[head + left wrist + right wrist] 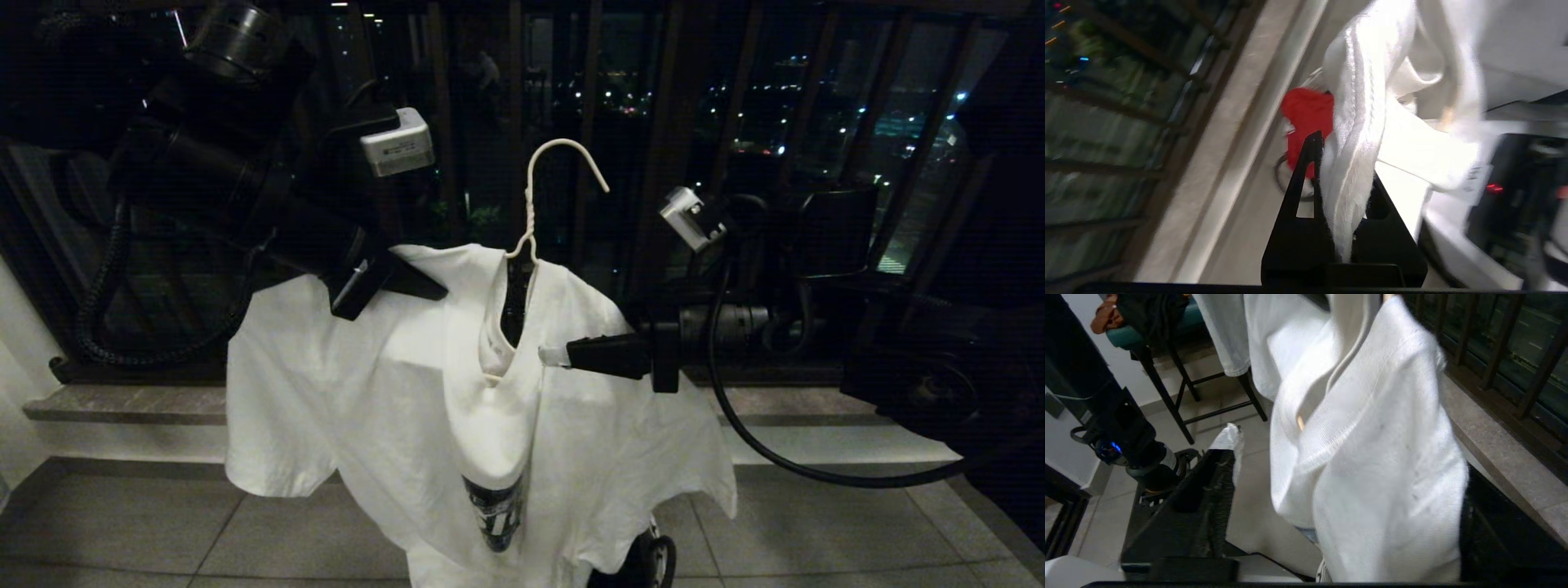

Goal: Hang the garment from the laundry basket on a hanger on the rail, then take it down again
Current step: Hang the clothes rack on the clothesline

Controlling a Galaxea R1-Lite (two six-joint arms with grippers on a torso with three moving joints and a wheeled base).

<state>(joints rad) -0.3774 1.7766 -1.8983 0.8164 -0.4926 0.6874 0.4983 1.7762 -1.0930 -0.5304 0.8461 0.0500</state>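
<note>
Your left claw (408, 282) is up at the shirt's (392, 392) shoulder, clamped tight on a fold of white cloth — the left wrist view shows the fabric (1349, 163) running straight down between the black fingers (1306, 179). The shirt hangs in mid-air in front of you, draped over the hanger (535, 204), whose white wire hook pokes up free above the collar, caught on nothing. The dark print (494, 510) sits low on the front, crumpled in the folds.

Your right claw (555, 355) comes in level from the right, tip just at the collar's edge. In the right wrist view its fingers (1208, 490) stand wide apart, and a bunch of shirt (1372, 477) hangs in the gap between them — beside the cloth, not pinching it.

Behind the shirt you have the dark railing (588, 122) and the city lights beyond, with a stone ledge (122, 404) running below it and tiled floor (122, 531) underneath. Past the left claw, a red cloth (1306, 114) shows low down by the ledge. Off to the side in the right wrist view stands a stool (1180, 375) with dark things piled on it.
</note>
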